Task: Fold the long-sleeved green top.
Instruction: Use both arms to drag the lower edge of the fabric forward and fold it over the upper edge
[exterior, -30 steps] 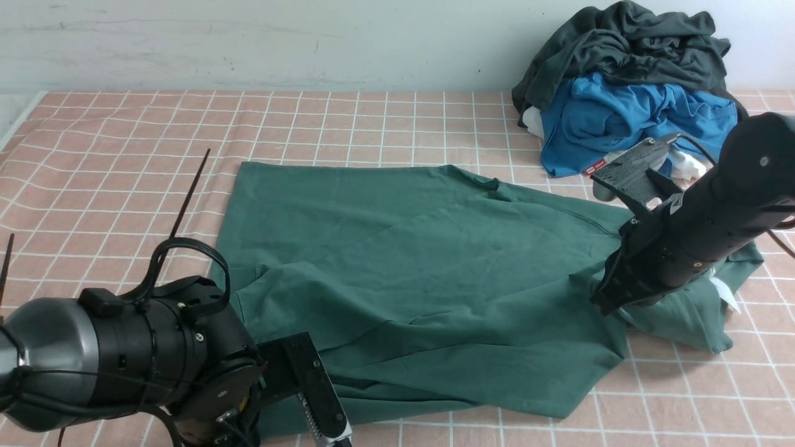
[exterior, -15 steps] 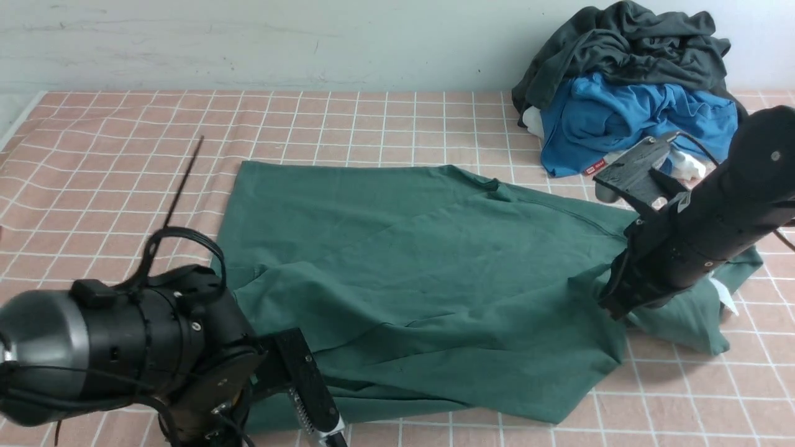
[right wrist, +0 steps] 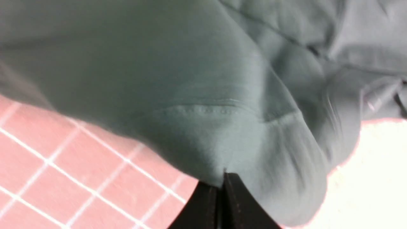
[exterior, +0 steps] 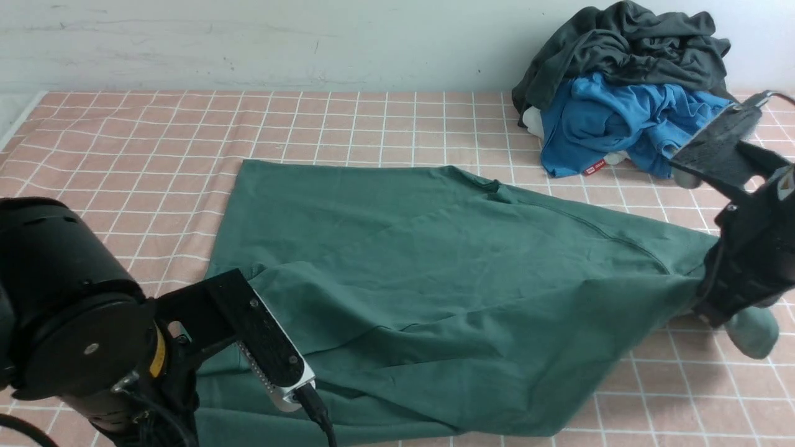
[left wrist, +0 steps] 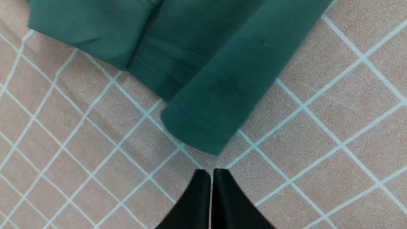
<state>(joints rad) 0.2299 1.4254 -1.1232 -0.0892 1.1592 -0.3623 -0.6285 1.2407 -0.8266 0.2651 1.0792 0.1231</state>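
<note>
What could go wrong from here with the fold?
The right gripper pinches only a small bit of the green long-sleeved top at its tips; the fabric may slip out.
The left gripper is shut on nothing, just off the sleeve cuff; unanchored, the whole top may drag sideways.
The right arm is close to the pile of clothes and might snag it.
</note>
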